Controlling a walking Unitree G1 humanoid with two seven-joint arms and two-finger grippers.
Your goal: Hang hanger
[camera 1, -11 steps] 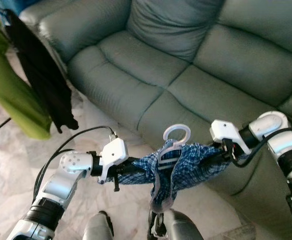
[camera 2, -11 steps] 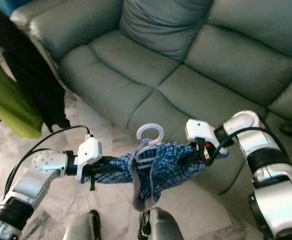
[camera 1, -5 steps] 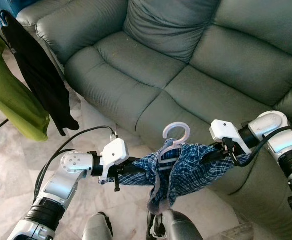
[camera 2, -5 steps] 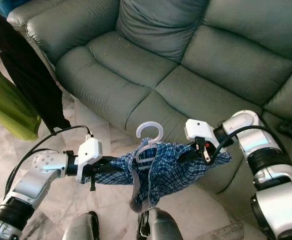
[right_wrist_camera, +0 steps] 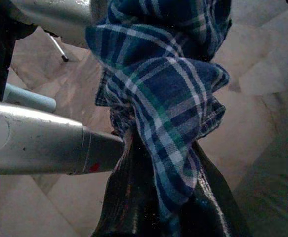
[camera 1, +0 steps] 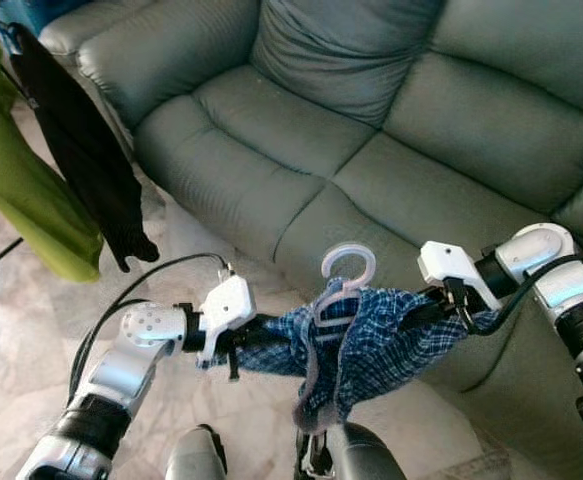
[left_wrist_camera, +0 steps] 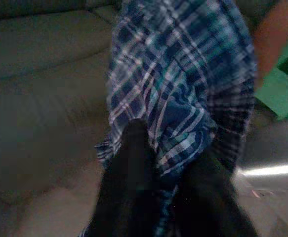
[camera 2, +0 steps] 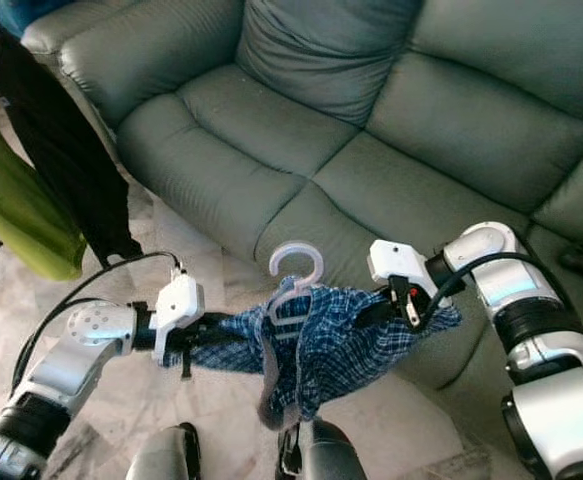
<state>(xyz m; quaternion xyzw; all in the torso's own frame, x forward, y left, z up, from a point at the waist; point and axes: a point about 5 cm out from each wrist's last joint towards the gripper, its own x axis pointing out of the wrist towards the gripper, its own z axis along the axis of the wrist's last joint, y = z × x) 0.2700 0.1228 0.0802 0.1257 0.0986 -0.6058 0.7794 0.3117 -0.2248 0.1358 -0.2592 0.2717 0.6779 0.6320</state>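
Hanger (camera 1: 343,283) hook above plaid shirt (camera 1: 371,340).

No writing, label, brand, number or sign can be read anywhere here.
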